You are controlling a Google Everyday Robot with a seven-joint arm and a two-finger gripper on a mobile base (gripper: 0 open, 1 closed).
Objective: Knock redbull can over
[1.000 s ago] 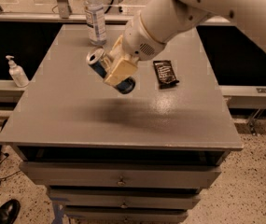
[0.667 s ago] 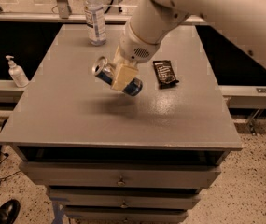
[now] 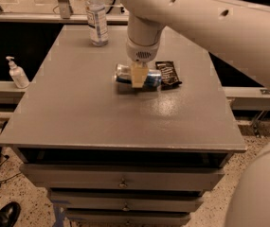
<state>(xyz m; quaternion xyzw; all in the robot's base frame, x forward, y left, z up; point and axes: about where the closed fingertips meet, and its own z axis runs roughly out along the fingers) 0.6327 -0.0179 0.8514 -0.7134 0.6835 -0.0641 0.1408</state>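
The redbull can [image 3: 123, 74] lies on its side on the grey table [image 3: 77, 112], near the middle, its silver top pointing left. My gripper [image 3: 138, 75] comes down from the white arm above and straddles the can's middle. One tan finger [image 3: 138, 74] crosses the can's front; the other is hidden behind it. The gripper is opening to release the can. The can's right end sits close to the black snack wrapper [image 3: 168, 74].
A clear water bottle [image 3: 97, 20] stands upright at the table's back, left of the arm. A white pump dispenser [image 3: 17, 73] stands on a ledge to the table's left. Drawers [image 3: 122, 179] run below the front edge. A black shoe [image 3: 2, 215] is on the floor.
The gripper carried the tilted can from the air down and right to the table. The can now lies flat on its side next to the wrapper.
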